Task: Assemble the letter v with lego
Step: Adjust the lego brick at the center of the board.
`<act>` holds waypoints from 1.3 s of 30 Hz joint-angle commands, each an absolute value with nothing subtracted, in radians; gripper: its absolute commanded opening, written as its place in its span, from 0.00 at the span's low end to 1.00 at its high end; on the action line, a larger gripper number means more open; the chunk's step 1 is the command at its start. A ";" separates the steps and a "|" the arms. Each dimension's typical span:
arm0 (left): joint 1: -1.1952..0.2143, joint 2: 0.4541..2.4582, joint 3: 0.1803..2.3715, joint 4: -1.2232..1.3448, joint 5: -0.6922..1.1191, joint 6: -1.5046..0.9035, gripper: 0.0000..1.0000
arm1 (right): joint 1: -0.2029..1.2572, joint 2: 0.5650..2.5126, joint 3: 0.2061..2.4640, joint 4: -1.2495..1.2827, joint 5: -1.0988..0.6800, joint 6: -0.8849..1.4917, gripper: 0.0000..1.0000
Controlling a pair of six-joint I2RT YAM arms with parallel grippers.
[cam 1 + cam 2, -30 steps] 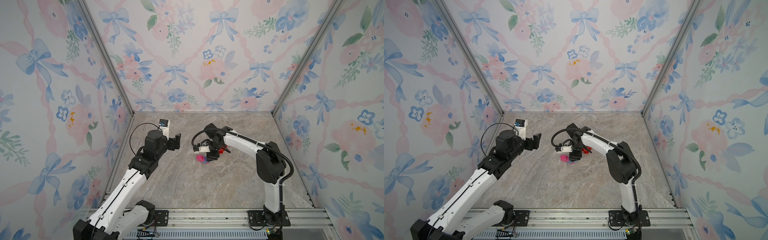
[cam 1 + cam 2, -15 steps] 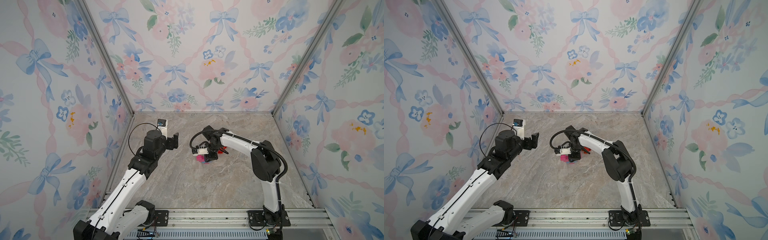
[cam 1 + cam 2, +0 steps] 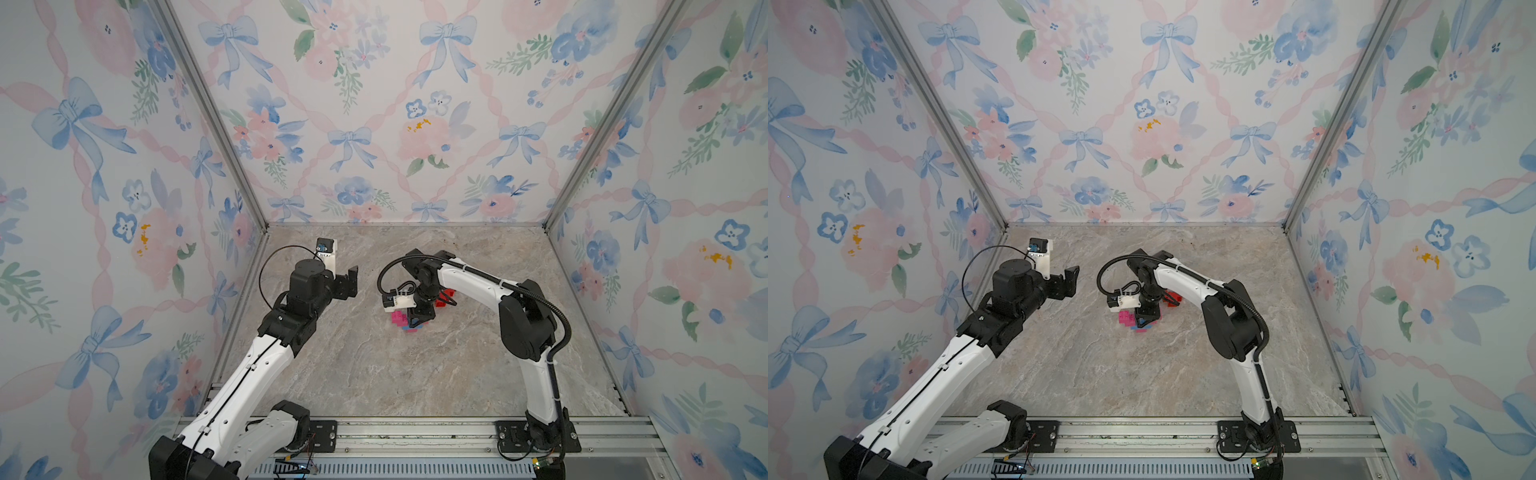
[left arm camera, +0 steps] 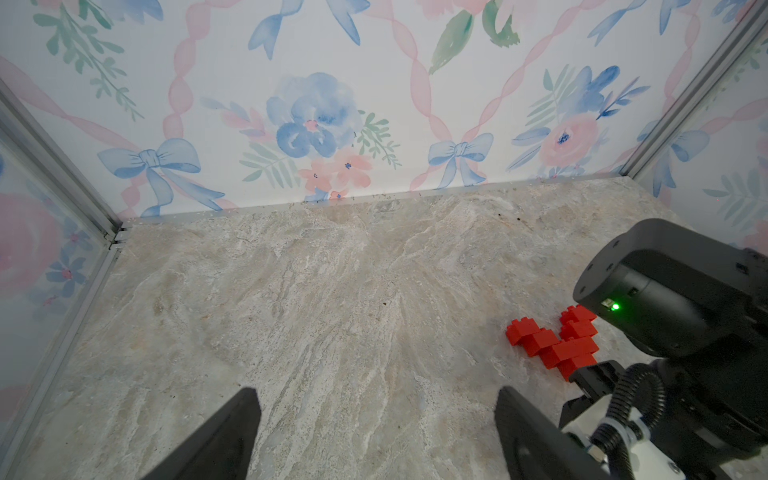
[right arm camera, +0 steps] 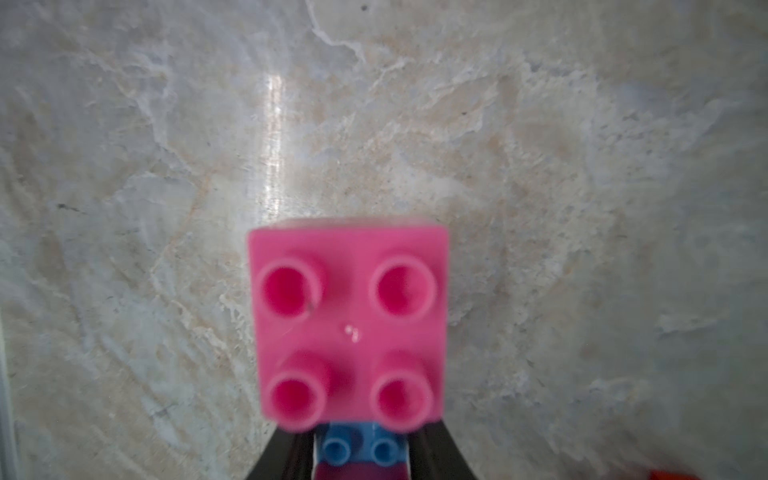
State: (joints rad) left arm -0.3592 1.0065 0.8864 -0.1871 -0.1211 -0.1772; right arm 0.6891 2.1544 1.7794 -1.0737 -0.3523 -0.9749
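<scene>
Left end effector (image 4: 376,395): fingers wide apart, nothing between them, hanging over bare desk (image 4: 291,311) on the left side, well clear of the lego.

Right end effector (image 3: 419,322): down on the pink/blue lego cluster mid-desk. My right wrist view shows its dark fingers (image 5: 286,457) tight against both sides of the blue brick (image 5: 361,451), so I read it as clamped on that brick.

Pink brick (image 5: 351,324): square, four studs up, just ahead of the fingers. Its near edge overlaps the blue brick's far end. Can't tell if it's pressed on or only lying over it. More pink shows below the blue brick, too blurred to sort out.

In both top views that cluster lies on the desk directly under the right wrist.

Red bricks (image 4: 552,345): joined in a stepped, V-like shape, lying flat on the desk just behind the right arm (image 3: 478,278), near the pink/blue cluster. The arm partly hides them in both top views.
</scene>
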 commanded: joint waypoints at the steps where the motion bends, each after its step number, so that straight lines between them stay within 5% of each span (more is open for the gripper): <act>1: -0.352 1.024 0.899 -0.171 -0.096 -0.172 0.91 | 0.687 2.201 1.835 -1.258 -0.481 -1.004 0.27; 10: -0.352 1.028 0.889 -0.168 -0.083 -0.175 0.92 | 0.667 2.308 1.946 -1.343 -0.491 -0.994 0.32; 14: -0.350 1.025 0.879 -0.167 -0.080 -0.178 0.92 | 0.656 2.340 1.993 -1.354 -0.476 -0.983 0.42; 17: -0.352 1.024 0.873 -0.165 -0.077 -0.178 0.92 | 0.648 2.363 2.041 -1.373 -0.465 -0.979 0.58; 26: -0.351 1.023 0.876 -0.164 -0.073 -0.173 0.92 | 0.629 2.344 2.109 -1.260 -0.423 -0.845 0.71; 33: -0.350 0.986 0.890 -0.166 -0.134 -0.243 0.92 | 0.699 2.046 1.877 -0.944 -0.046 -0.110 0.79; 39: -0.343 0.952 0.865 -0.165 -0.209 -0.307 0.90 | 0.839 1.884 1.697 -1.053 0.196 0.703 0.83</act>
State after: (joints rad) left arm -0.3515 0.9665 0.8818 -0.1795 -0.1585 -0.2573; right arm 0.7776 1.9114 1.7679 -1.0210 0.0387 0.1944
